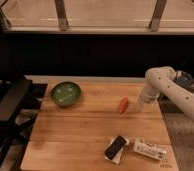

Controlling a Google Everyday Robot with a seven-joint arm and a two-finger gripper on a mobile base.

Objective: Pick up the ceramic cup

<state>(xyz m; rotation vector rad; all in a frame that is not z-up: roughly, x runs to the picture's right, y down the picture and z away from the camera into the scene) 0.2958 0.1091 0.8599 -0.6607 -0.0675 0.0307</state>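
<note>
1. Work surface: a wooden tabletop (75, 132) fills the lower half of the camera view. Directions below are read from its centre, with 12 o'clock at the far edge under the window.

2. Arm: a white robot arm (177, 95) enters from the 3 o'clock side, bends at an elbow above the right edge and drops towards the tabletop.

3. Gripper: the gripper (143, 100) is at the lower end of the arm, low over the tabletop at roughly 3 o'clock and close to the right edge. Its degree of opening cannot be told from this view, nor can it be told whether it has hold of anything.

4. Task object: the ceramic cup (140, 106) cannot be made out; the small pale shape under the arm, at the same 3 o'clock position, is the gripper's own fingers. The gripper's fingertips are above the tabletop.

5. Other items:
- An orange object (122, 105) lies just beside the gripper, on its 9 o'clock side, apart from it.
- A green bowl (65, 93) stands upright at 10 o'clock, well apart from the gripper.
- A black flat item (115, 148) lies at 5 o'clock near the front edge.
- A white packet (149, 149) lies just beside the black flat item, on its 3 o'clock side.

6. Surroundings: a dark chair (9, 107) stands off the tabletop at 9 o'clock.
</note>
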